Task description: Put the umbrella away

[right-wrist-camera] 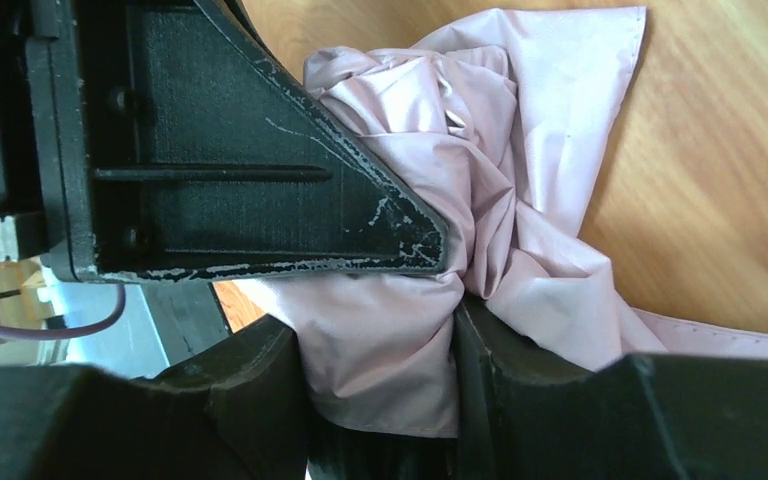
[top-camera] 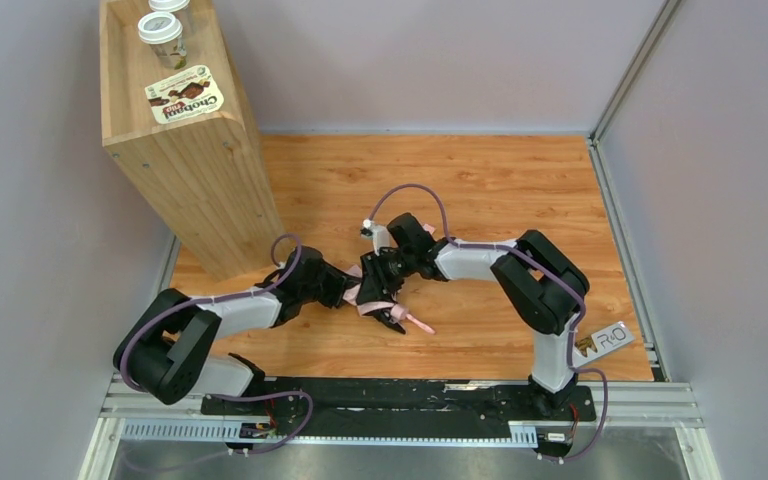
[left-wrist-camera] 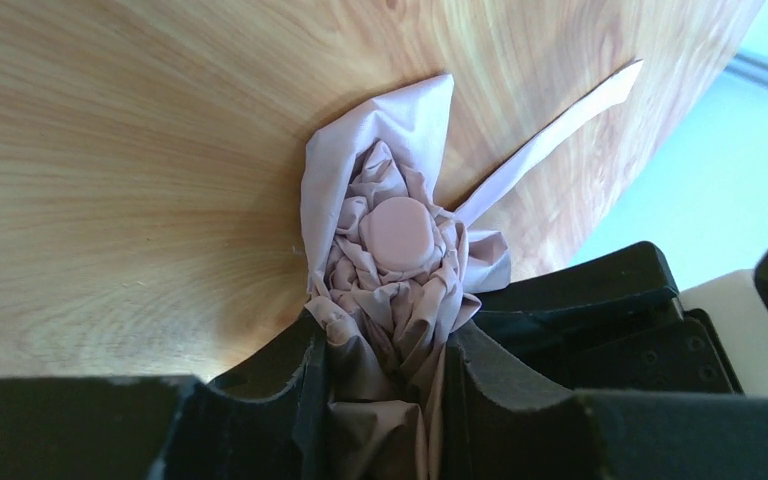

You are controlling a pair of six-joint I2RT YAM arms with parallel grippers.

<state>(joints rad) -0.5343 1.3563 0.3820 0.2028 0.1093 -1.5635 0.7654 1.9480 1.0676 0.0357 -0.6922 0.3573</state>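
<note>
Black fingers (left-wrist-camera: 270,400) of the left gripper (left-wrist-camera: 385,338) pinched the crumpled pink umbrella (left-wrist-camera: 400,235), jaws half closed; the right gripper (right-wrist-camera: 375,330) clamped its fabric likewise. It lay mid-table (top-camera: 480,180), a wooden box (top-camera: 195,180) at ten o'clock bearing two lidded cups (top-camera: 163,30)

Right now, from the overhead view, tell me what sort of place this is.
Probably a robot test cell, not a home: plain grey partition walls box in an orange wood-grain tabletop, and two black-and-white robot arms stand on a slotted aluminium rail.
</note>
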